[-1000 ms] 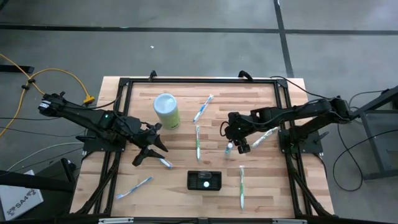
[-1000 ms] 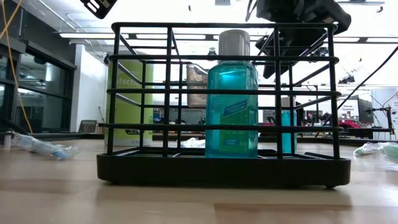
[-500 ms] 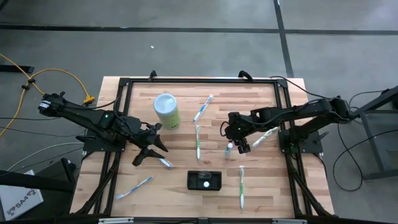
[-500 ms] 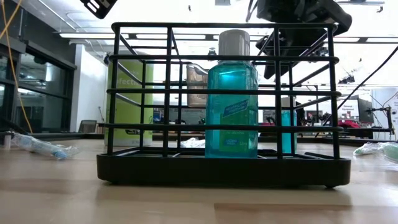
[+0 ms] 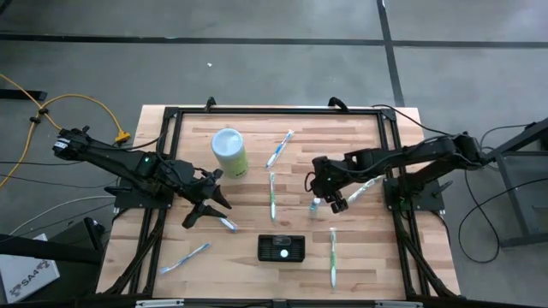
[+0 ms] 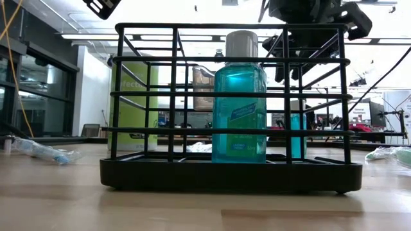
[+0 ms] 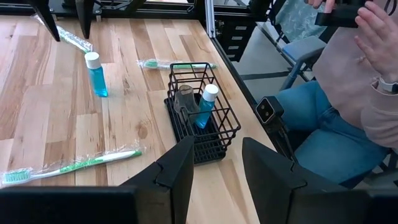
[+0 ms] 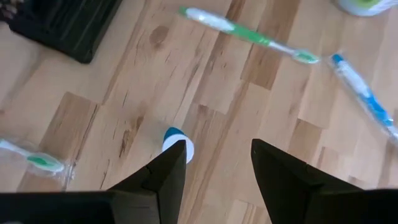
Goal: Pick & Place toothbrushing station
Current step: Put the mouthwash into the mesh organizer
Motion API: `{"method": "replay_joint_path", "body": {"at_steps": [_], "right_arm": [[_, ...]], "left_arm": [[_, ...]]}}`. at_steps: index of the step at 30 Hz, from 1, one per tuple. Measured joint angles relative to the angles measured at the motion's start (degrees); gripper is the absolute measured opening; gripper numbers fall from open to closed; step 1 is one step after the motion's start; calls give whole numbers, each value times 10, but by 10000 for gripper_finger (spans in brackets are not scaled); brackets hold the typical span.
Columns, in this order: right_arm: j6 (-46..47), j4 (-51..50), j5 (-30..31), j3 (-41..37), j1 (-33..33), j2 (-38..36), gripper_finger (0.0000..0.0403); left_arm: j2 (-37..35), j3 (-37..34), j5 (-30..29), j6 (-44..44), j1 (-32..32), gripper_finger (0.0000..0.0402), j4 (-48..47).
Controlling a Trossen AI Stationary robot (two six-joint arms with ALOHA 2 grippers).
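- Right gripper hangs with fingers spread, nothing between them, directly over a small blue bottle.
- Toothbrushing station, the black wire caddy, sits near, off to one side.
- Left gripper waits, fingers parted, empty.
- Best move: centre over the cap, descend straight, then close.

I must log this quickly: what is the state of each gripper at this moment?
Left gripper: open, holding nothing, above the table.
Right gripper: open, holding nothing, above the small blue bottle.
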Motion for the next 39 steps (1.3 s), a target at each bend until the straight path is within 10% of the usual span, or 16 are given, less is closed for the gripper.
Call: {"method": "replay_joint_path", "body": {"at_steps": [13, 39], "right_arm": [[-21, -90, 37, 90, 14, 118, 173], [6, -134, 31, 114, 59, 122, 173]], "left_arm": [[0, 0, 0, 0, 0, 133, 6], [0, 0, 0, 0, 0, 133, 7]]}}
